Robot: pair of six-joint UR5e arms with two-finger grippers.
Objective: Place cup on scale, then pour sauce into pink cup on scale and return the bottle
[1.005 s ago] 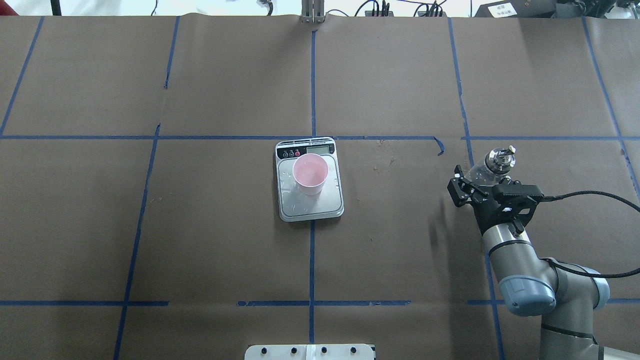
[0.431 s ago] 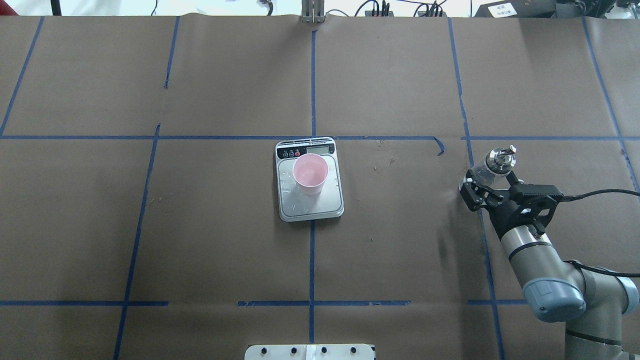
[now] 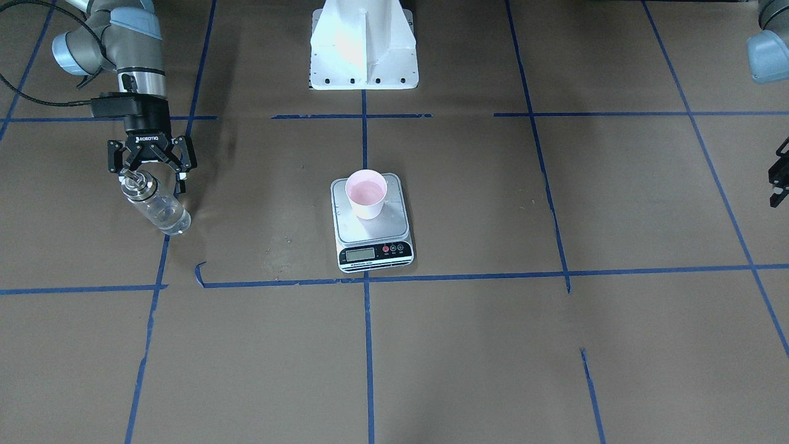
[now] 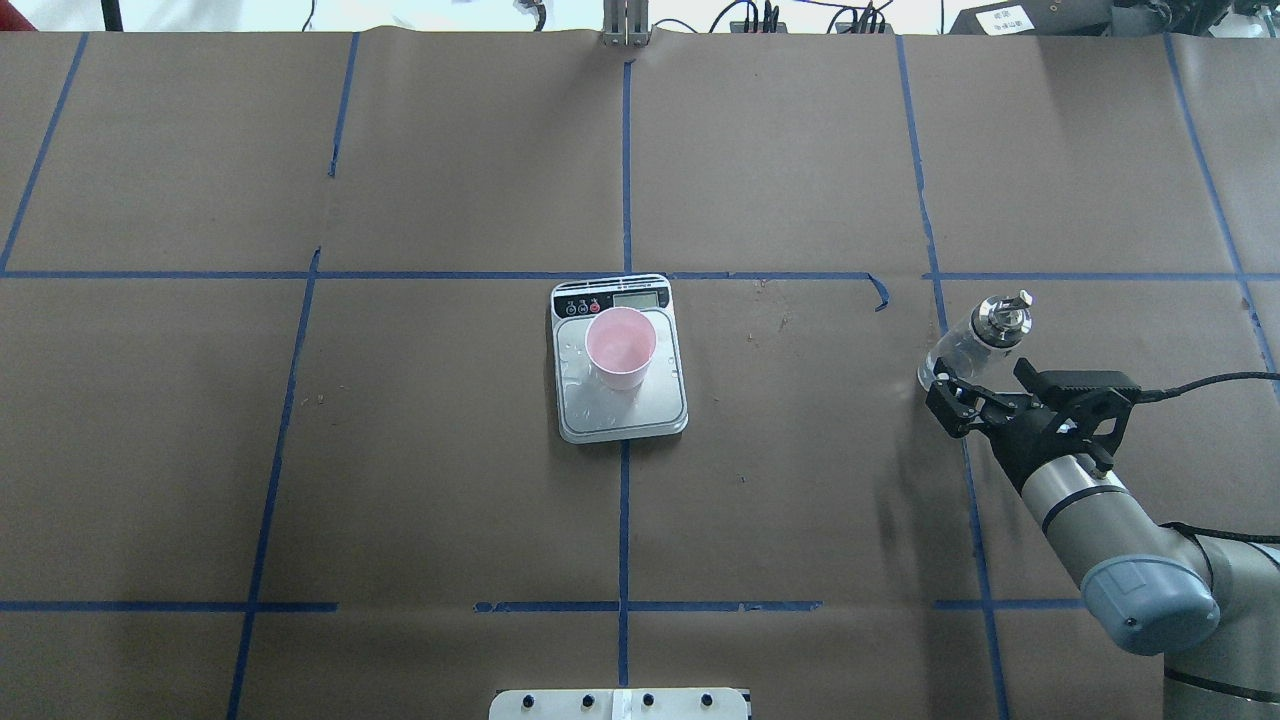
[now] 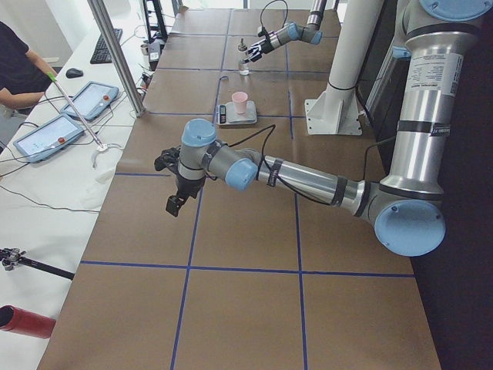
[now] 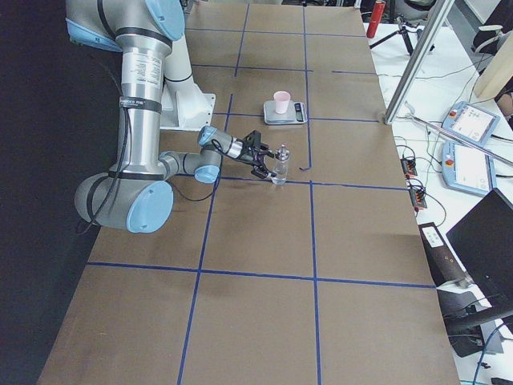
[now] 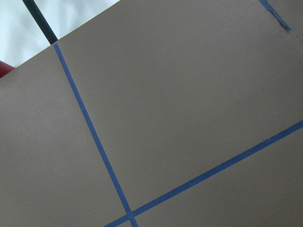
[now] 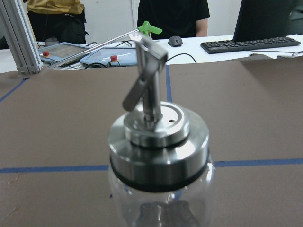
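right gripper (image 4: 980, 380) has backed off toward the robot since a second ago, when its fingers flanked the bottle (image 4: 975, 335); bottle, cup and scale have not shifted.

counts: 1 bottle, 1 cup (image 4: 621, 347), 1 scale (image 4: 632, 412), 2 arms.

right gripper: fingers spread wide, nothing between them. it sits just beside the bottle on the robot's side, apart from the glass. the wrist view looks straight at the metal collar and spout, centred and close.

left gripper (image 5: 174, 205): hangs over bare paper far out on the robot's left, well apart from everything. only a sliver shows at the front view's edge, but its fingers are spread wide.

bottle: upright on the table (image 4: 420, 480), free-standing, just beside a blue tape line in the right-hand cell, well apart from the scale. sauce is barely visible through the glass.

scale: table centre, astride the middle tape line, display strip on the side away from the robot. cup stands upright on the plate, at about the middle, inside the plate's edges.

room: open brown paper on all sides of the scale, and a wide bare stretch between scale and bottle.
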